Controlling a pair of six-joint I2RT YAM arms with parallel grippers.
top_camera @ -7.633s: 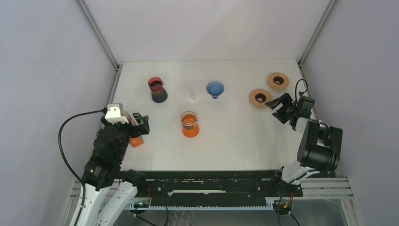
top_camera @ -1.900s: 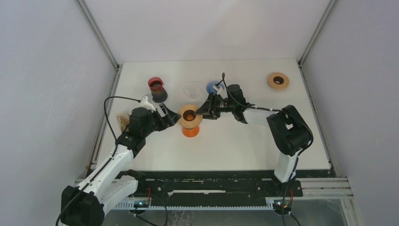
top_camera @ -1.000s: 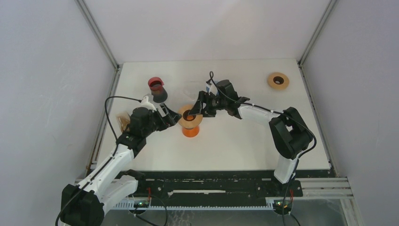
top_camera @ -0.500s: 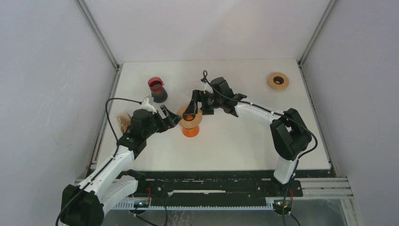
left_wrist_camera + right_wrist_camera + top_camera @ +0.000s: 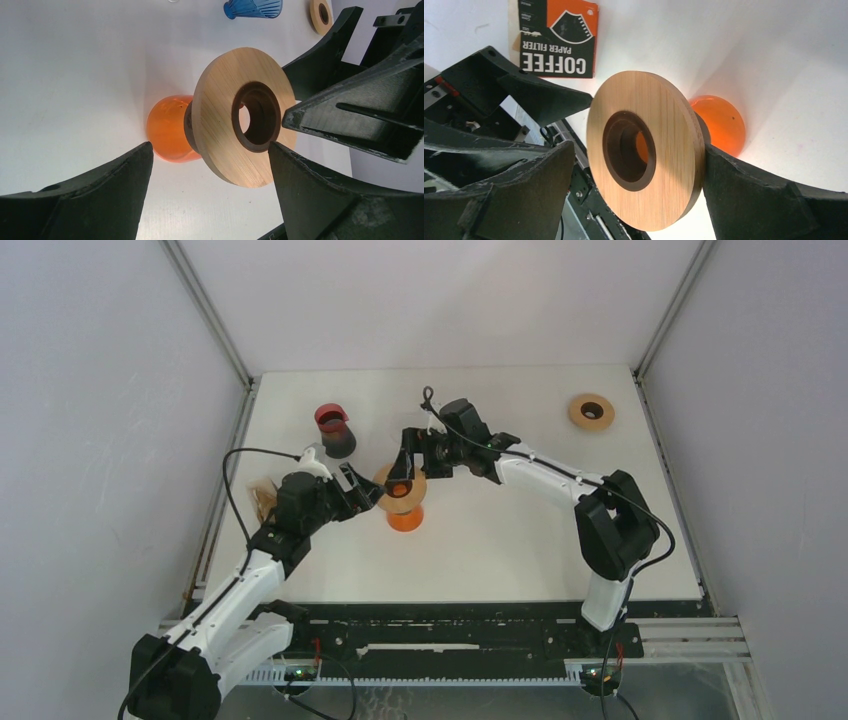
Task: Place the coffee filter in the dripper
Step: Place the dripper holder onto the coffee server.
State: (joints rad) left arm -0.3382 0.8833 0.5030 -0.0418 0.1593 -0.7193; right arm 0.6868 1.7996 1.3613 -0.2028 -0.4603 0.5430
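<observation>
A wooden ring (image 5: 402, 487) sits tilted on the neck of an orange glass carafe (image 5: 405, 519). My left gripper (image 5: 362, 492) is open, its jaws on either side of the ring (image 5: 235, 130) without gripping it. My right gripper (image 5: 405, 462) is open around the same ring (image 5: 644, 150) from the far side, with one finger (image 5: 744, 195) against its edge. The coffee filter box (image 5: 558, 37) stands upright on the table behind the left arm. The blue dripper (image 5: 252, 7) stands at the back, hidden by the right arm in the top view.
A red and black carafe (image 5: 335, 430) stands at the back left. A second wooden ring (image 5: 591, 411) lies at the back right and also shows in the left wrist view (image 5: 320, 12). The two grippers face each other closely over the orange carafe.
The right gripper carried the wooden ring from the right onto the orange carafe, then shifted left and back. The ring now sits tilted. The left arm reached in beside the carafe and stays there.
</observation>
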